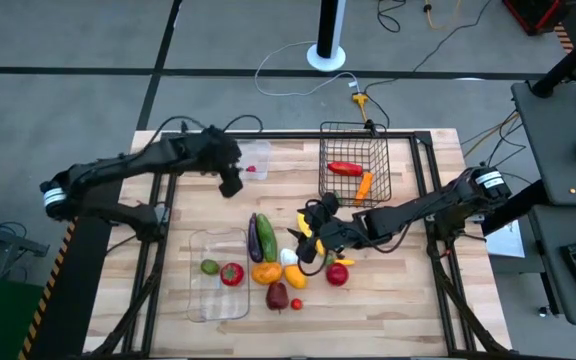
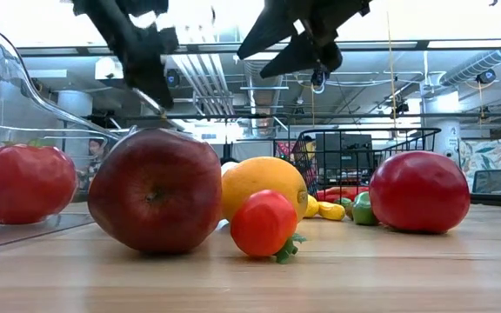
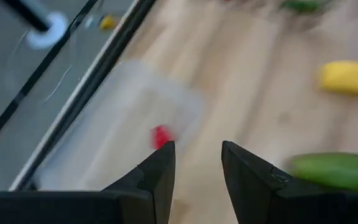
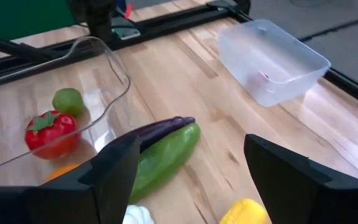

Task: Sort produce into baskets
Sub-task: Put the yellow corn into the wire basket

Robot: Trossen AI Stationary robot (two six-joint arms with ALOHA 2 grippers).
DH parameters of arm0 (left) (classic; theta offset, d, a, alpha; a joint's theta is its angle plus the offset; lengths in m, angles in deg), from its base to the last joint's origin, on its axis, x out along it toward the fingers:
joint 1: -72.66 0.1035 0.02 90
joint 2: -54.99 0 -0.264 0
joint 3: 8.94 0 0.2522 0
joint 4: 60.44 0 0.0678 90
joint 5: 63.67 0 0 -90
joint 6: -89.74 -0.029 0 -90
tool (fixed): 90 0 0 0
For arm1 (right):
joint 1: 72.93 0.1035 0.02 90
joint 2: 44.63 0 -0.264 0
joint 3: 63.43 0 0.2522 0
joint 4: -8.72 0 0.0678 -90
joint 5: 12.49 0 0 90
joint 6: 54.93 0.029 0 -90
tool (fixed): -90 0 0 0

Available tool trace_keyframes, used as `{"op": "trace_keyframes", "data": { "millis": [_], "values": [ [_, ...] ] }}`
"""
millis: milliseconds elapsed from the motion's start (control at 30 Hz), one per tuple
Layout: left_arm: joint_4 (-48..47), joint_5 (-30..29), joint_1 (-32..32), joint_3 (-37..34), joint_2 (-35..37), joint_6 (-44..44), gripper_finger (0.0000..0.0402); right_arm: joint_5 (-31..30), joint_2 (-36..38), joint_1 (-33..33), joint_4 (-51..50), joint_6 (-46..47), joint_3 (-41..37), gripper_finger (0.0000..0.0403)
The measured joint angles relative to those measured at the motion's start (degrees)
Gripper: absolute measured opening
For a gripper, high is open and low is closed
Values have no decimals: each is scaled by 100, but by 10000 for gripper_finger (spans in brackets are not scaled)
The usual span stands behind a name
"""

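Black mesh basket [image 1: 356, 160] stands far right, holding a red pepper [image 1: 345, 168] and a carrot [image 1: 365, 184]. Clear tub [image 1: 255, 160] holds one small red piece. Tray [image 1: 218, 275] near left holds a tomato [image 1: 231, 273] and a lime [image 1: 209, 266]. Eggplant [image 1: 254, 238] and cucumber [image 1: 266, 238] lie side by side at centre.

Overhead looks down at a slant; low camera level (both show table [image 1: 388, 300]).

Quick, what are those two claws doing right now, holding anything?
Left gripper: open, empty, above the small clear tub.
Right gripper: open wide, empty, over the yellow items.
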Motion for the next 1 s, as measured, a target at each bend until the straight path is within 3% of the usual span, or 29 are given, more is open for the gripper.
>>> {"op": "trace_keyframes", "data": {
  "millis": [233, 433, 533, 1000],
  "values": [
    [282, -129, -1617, -66, 621, 711, 115, 296, 7, 7, -1190, 556, 718, 278],
    [321, -1517, -3101, -66, 732, 1074, 115, 745, -24, 9, -2019, 1050, 1063, 271],
    [380, -1944, -3713, -66, 723, 1229, 115, 754, -26, 11, -2240, 1261, 1129, 266],
    [1855, -2116, -5410, -326, 708, 949, 115, 1113, -31, 9, -2594, 1975, 1197, 258]
  ]
}}
